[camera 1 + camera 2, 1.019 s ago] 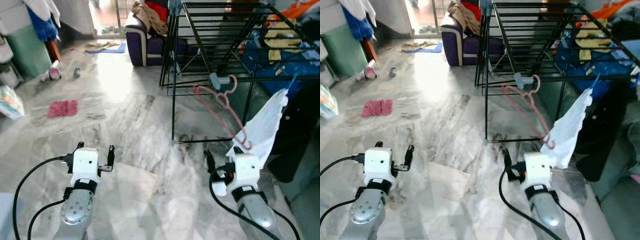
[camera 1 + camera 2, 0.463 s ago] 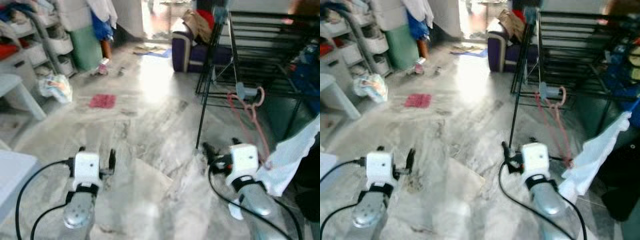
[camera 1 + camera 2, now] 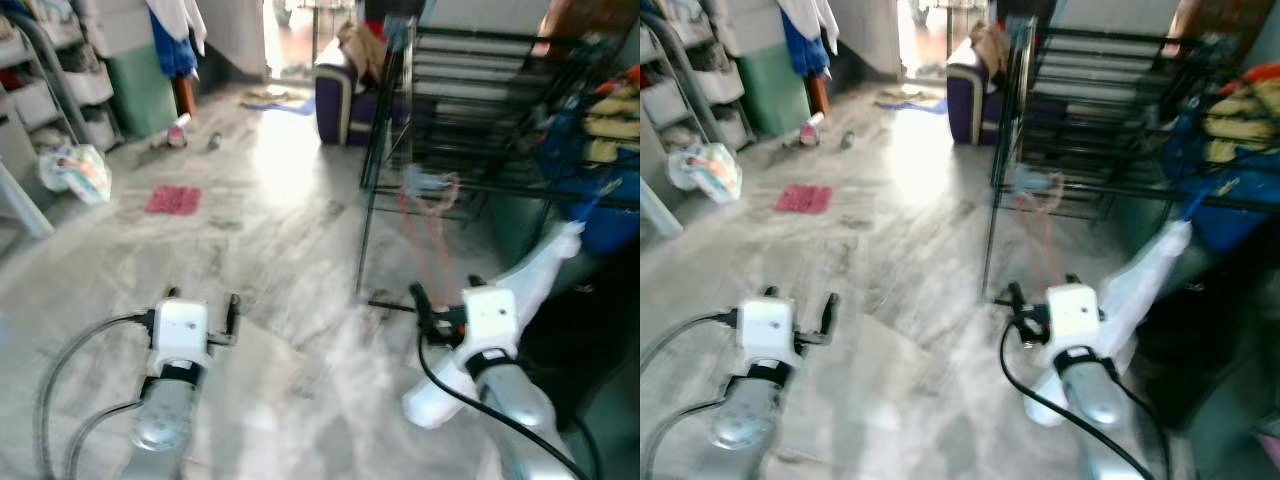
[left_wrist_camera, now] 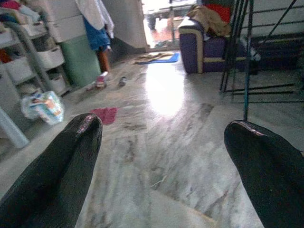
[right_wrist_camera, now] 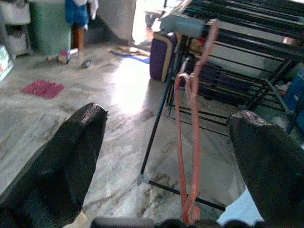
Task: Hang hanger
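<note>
Both arms reach forward, low over the marble floor (image 3: 290, 200). Left gripper (image 4: 161, 166): fingers spread wide, nothing between them. Right gripper (image 5: 166, 161): fingers also spread apart, empty, aimed at the black drying rack (image 3: 470, 90). The pink hanger (image 5: 190, 142) hangs by its hook from a rack rail, apart from both fingers. Right wrist view resolves its hook and loop sharply; head views show it faint and blurred. White cloth (image 3: 530, 290) hangs beside the right arm. Left wrist view adds a purple sofa (image 4: 204, 40) and a red rag (image 4: 105, 114).
</note>
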Robot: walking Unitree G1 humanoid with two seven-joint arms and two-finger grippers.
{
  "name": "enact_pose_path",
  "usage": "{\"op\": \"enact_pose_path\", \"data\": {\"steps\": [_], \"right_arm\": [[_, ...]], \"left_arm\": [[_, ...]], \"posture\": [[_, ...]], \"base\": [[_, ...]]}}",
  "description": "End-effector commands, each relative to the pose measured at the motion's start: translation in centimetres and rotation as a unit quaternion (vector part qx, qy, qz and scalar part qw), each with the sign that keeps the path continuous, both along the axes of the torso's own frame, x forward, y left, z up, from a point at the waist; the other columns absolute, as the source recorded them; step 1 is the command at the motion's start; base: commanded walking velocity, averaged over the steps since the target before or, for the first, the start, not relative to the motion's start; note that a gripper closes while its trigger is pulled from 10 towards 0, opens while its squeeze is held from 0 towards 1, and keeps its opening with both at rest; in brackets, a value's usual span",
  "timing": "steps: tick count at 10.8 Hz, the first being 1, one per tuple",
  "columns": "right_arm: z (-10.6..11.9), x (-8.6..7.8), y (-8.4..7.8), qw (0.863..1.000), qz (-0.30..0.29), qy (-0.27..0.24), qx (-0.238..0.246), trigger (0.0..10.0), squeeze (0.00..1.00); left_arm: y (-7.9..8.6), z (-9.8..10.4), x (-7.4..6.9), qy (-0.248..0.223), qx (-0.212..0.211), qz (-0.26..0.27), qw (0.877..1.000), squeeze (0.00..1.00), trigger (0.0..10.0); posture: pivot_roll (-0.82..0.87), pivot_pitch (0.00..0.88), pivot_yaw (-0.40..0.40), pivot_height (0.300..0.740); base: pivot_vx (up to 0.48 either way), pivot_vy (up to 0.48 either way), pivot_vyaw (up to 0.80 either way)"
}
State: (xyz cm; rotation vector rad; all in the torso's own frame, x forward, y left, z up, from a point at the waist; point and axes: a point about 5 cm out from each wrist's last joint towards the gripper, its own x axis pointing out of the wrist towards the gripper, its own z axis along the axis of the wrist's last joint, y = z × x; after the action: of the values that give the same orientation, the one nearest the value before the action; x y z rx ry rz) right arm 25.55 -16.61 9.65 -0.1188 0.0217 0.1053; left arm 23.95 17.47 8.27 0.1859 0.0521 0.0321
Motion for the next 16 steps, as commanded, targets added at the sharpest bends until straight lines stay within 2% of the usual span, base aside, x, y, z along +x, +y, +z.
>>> {"op": "enact_pose_path", "data": {"steps": [1,2,4,5,8,9,10,11,12,13,14,15,16], "right_arm": [[0.2,0.0,-0.4,1.000,-0.023,-0.007,0.014,10.0,0.00],[-0.1,-0.2,-1.1,0.998,-0.061,0.000,0.030,10.0,0.00],[-1.0,-0.9,-1.7,0.994,-0.099,0.014,0.044,10.0,0.00],[-1.1,-1.1,-1.7,0.993,-0.105,0.014,0.043,10.0,0.00],[-0.8,-1.6,-3.3,0.989,-0.145,0.004,0.043,10.0,0.00],[-0.7,-1.7,-2.9,0.992,-0.123,0.002,0.039,10.0,0.00],[-0.5,-1.9,-2.1,0.996,-0.082,0.004,0.032,10.0,0.00],[-0.6,-1.9,-1.9,0.997,-0.071,0.008,0.033,10.0,0.00],[-0.3,-1.4,-1.6,0.999,-0.042,0.011,0.027,10.0,0.00],[0.1,-0.9,-1.5,0.999,-0.038,0.007,0.026,10.0,0.00],[0.2,-1.0,-1.7,0.999,-0.038,0.006,0.024,10.0,0.00],[0.2,-1.3,-2.1,0.999,-0.038,0.005,0.016,10.0,0.00],[0.4,-0.9,-2.1,0.999,-0.040,0.006,0.019,10.0,0.00]], "left_arm": [[0.7,0.1,0.1,0.000,0.017,0.005,1.000,0.00,10.0],[1.4,0.3,0.4,0.001,0.019,0.002,1.000,0.00,10.0],[2.4,1.0,1.1,-0.002,0.033,-0.013,0.999,0.00,10.0],[2.3,0.9,1.3,0.001,0.034,-0.020,0.999,0.00,10.0],[0.2,1.0,2.5,-0.002,0.042,-0.048,0.998,0.00,10.0],[0.4,0.9,2.7,0.000,0.049,-0.046,0.998,0.00,10.0],[1.1,0.4,2.3,0.008,0.058,-0.036,0.998,0.00,10.0],[1.8,0.3,1.9,0.011,0.065,-0.021,0.998,0.00,10.0],[3.6,0.8,1.4,0.005,0.082,0.022,0.996,0.00,10.0],[4.6,0.5,1.0,0.009,0.093,0.043,0.995,0.00,10.0],[4.5,-0.1,0.7,0.019,0.083,0.053,0.995,0.00,10.0],[3.6,-0.2,0.3,0.018,0.071,0.049,0.996,0.00,10.0],[3.5,-0.3,0.0,0.016,0.066,0.060,0.996,0.00,10.0]], "posture": [[0.08,0.000,-0.013,0.740],[0.08,0.000,-0.006,0.740],[0.07,0.000,0.023,0.740],[0.05,0.000,0.032,0.740],[0.00,0.000,0.106,0.740],[-0.02,0.000,0.122,0.740],[-0.02,0.000,0.121,0.740],[0.00,0.000,0.114,0.740],[0.01,0.000,0.089,0.740],[-0.01,0.000,0.091,0.740],[-0.01,0.000,0.075,0.740],[-0.01,0.000,0.048,0.740],[-0.01,0.000,0.025,0.740]], "base": [[0.000,0.000,0.00],[0.000,0.000,0.00],[0.000,0.000,0.00],[0.000,0.000,0.00],[0.000,0.000,0.00],[0.000,0.000,0.00],[0.000,0.000,0.00],[0.000,0.000,0.00],[0.000,0.000,0.00],[0.000,0.000,0.00],[0.000,0.000,0.00],[0.000,0.000,0.00],[0.000,0.000,0.00]]}}
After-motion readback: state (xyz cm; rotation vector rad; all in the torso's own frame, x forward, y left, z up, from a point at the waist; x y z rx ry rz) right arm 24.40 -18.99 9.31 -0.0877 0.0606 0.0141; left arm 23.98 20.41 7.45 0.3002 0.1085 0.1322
